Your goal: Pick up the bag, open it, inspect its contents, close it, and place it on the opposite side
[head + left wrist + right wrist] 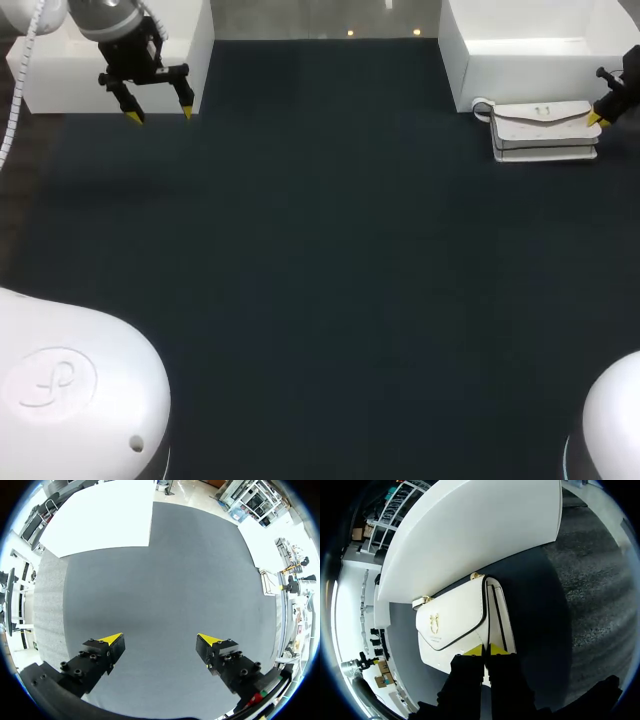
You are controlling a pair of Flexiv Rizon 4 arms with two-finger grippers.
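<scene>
In the head view the right arm (622, 98) is cut off by the picture's edge, and the clasp on the bag (545, 130) is too small to make out clearly. In the right wrist view the right tool (486, 651) covers the bag's near edge, so whether it grips the bag cannot be told.

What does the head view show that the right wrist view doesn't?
Only the head view clearly shows my left jaws, open above the table by the left white box, far from the bag. Only the right wrist view clearly shows the gold clasp on the bag's flap. Both show the white bag lying flat beside the right white box, with my right jaws close together at its end.
</scene>
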